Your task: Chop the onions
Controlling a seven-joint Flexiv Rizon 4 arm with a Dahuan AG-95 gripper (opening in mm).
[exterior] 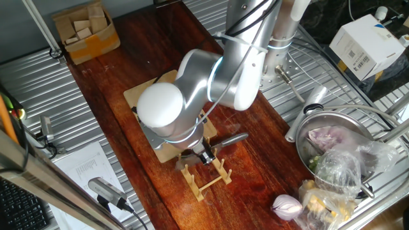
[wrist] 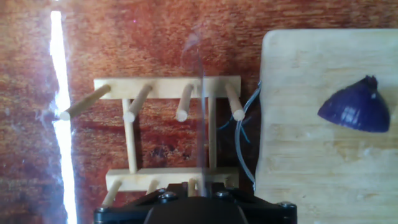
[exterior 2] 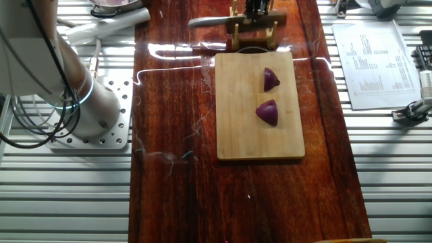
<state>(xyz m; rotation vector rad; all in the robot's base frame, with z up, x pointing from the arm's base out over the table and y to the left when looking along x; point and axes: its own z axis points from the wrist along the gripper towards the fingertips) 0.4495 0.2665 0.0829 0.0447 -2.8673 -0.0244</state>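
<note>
Two purple-red onion wedges (exterior 2: 271,79) (exterior 2: 268,112) lie on the pale wooden cutting board (exterior 2: 236,128). One wedge (wrist: 356,111) shows in the hand view, on the board at the right. My gripper (exterior: 204,155) is over the wooden knife rack (wrist: 168,87) at the board's end, also in the other fixed view (exterior 2: 258,8). Its jaws are shut on the cleaver (exterior 2: 206,21). The blade shows edge-on in the hand view (wrist: 202,124). The arm hides the onions in one fixed view.
A whole pale pink onion (exterior: 286,205) lies beside a metal bowl (exterior: 332,128) with bagged vegetables. A cardboard box of wooden blocks (exterior: 86,29) and a white box (exterior: 364,41) stand at the far corners. The robot base (exterior 2: 94,108) stands left of the board; papers (exterior 2: 371,61) lie to its right.
</note>
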